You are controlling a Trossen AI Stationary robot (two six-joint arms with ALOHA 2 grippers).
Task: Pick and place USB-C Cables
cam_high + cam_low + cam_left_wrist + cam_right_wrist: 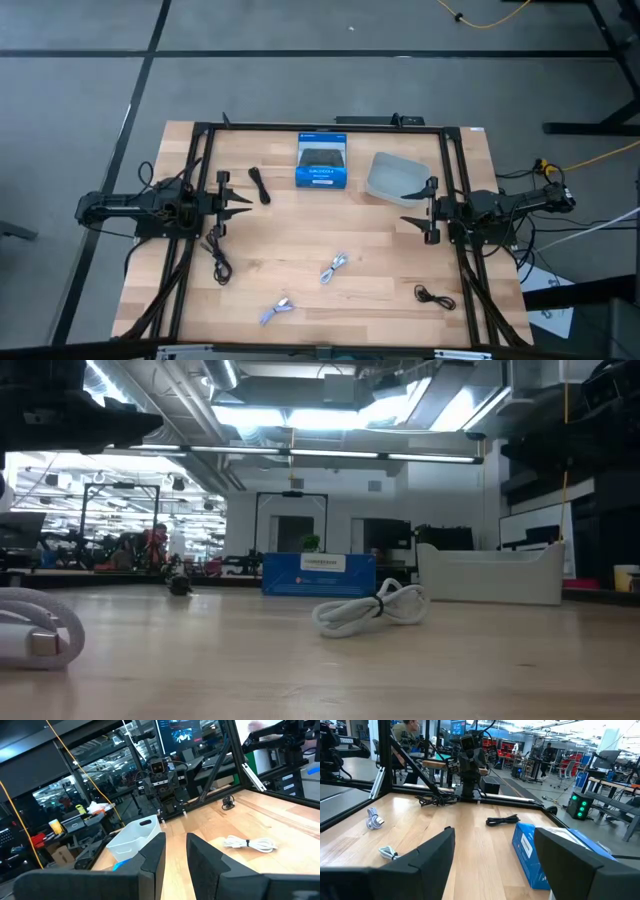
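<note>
Several small coiled USB-C cables lie flat on the wooden table (380, 260). One black cable (260, 185) lies left of the blue box. Another black cable (218, 258) lies below my left gripper. A third black cable (434, 295) lies at the near right. A white cable (335, 267) lies mid-table and also shows in the low view (370, 608). Another white cable (277, 310) lies near the front edge. My left gripper (248, 205) hovers at the left, open by a narrow gap (176, 855), empty. My right gripper (408, 212) hovers at the right, wide open (495, 855), empty.
A blue-and-black box (322, 162) stands at the far middle of the table. A pale grey bin (397, 178) stands to its right, just beyond my right gripper. A black frame (320, 127) borders the table. A person (407, 730) shows in the room behind.
</note>
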